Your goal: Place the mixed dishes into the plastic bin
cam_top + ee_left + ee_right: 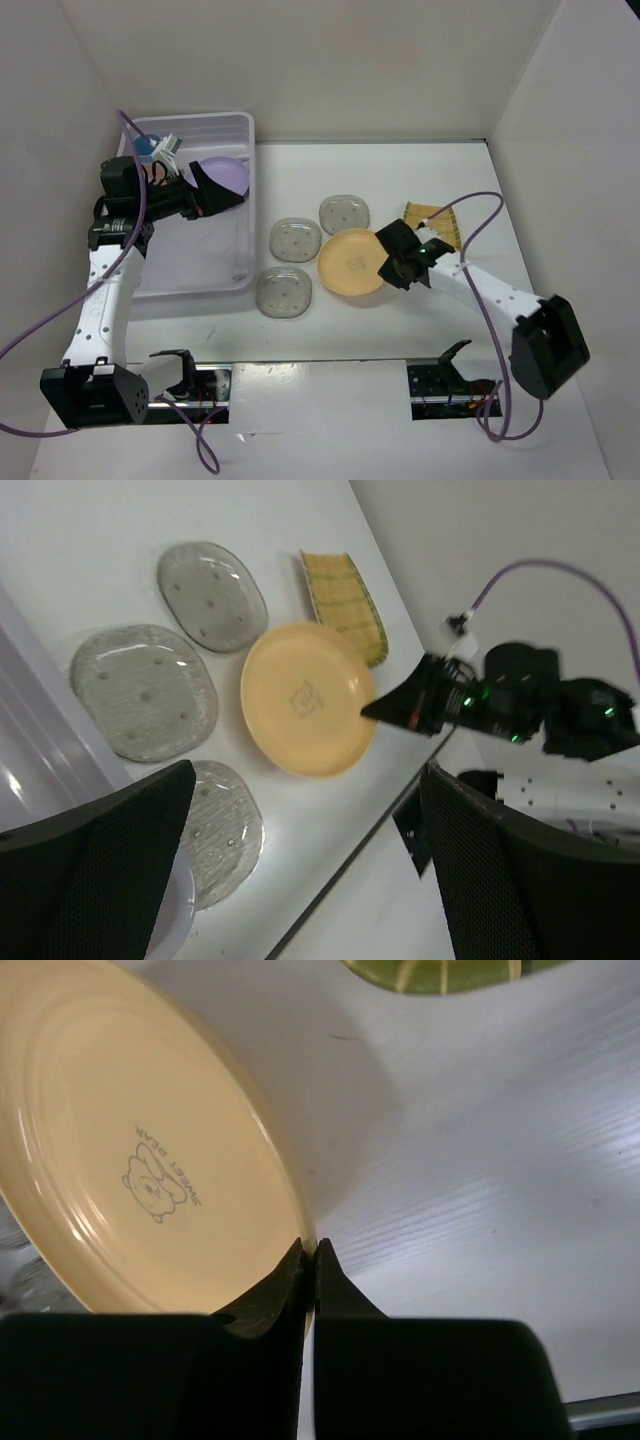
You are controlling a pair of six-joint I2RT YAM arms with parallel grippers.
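The plastic bin (190,270) stands at the far left. My left gripper (212,188) is over its far right part, jaws wide apart (308,770). The lavender bowl (230,175) lies below its fingers, and does not show in the left wrist view (172,920). A blue cup (146,146) sits in the bin's far corner. The salmon cup shows in part behind my left gripper. My right gripper (388,262) is shut on the right rim (310,1250) of the orange-yellow plate (348,262). Three clear saucers (296,240), (344,213), (284,291) lie left of the plate. The yellow woven plate (432,222) lies behind my right gripper.
White walls enclose the table on the left, back and right. A purple cable (480,205) loops over the right arm. A dark slot (330,365) runs along the near edge between the arm bases.
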